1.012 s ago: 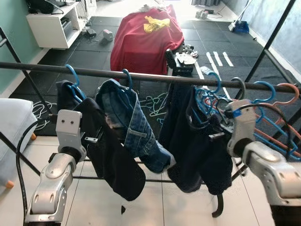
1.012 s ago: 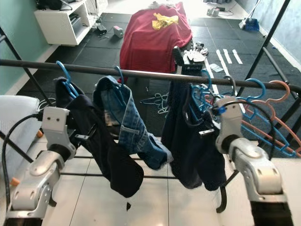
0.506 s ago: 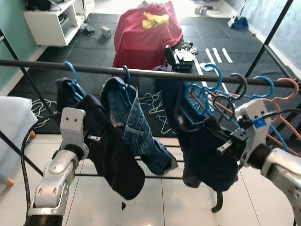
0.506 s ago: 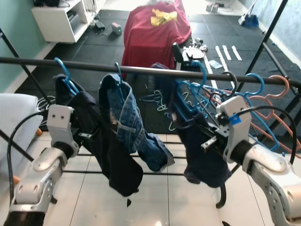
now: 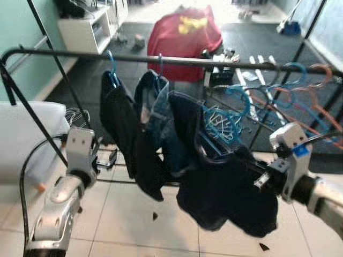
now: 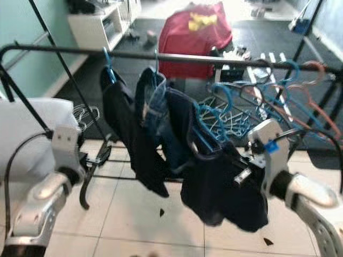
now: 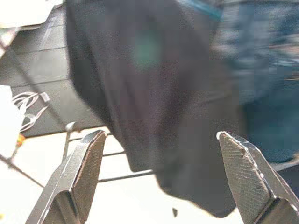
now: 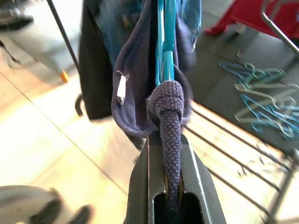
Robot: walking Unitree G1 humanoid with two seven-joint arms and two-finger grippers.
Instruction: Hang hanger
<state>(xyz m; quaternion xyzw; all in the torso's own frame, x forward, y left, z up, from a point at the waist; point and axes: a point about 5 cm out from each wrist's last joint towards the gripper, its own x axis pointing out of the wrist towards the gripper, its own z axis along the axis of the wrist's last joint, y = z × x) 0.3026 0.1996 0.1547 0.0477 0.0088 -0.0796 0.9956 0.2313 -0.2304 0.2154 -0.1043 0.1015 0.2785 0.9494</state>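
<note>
Right now the right gripper [image 5: 257,179] sits low beside the clothes rail [image 5: 177,60], its fingers clamped together on a blue hanger [image 8: 166,42] and on the knotted cord of the dark navy garment [image 5: 225,198] draped over it; the right wrist view shows cord and hanger pinched between the fingers. That hanger is off the rail, held below and in front of it, tilted, with its hook [image 5: 241,99] beneath the bar and the garment sagging toward the white tiled floor [image 5: 134,230]. On the rail hang a black garment [image 5: 123,128] and a pair of jeans [image 5: 155,107], each on a blue hanger, just beside each other, and farther right a cluster of bare blue and orange hangers [image 5: 305,80]. The left gripper [image 7: 163,182] hovers near the black garment with its fingers [image 7: 81,177] wide apart, gripping nothing. Behind the rail, more hangers [image 6: 225,120] lie scattered on the dark floor mat, a red cloth [image 5: 185,35] covers something, and a white shelf unit [image 5: 88,32] stands on the left.
</note>
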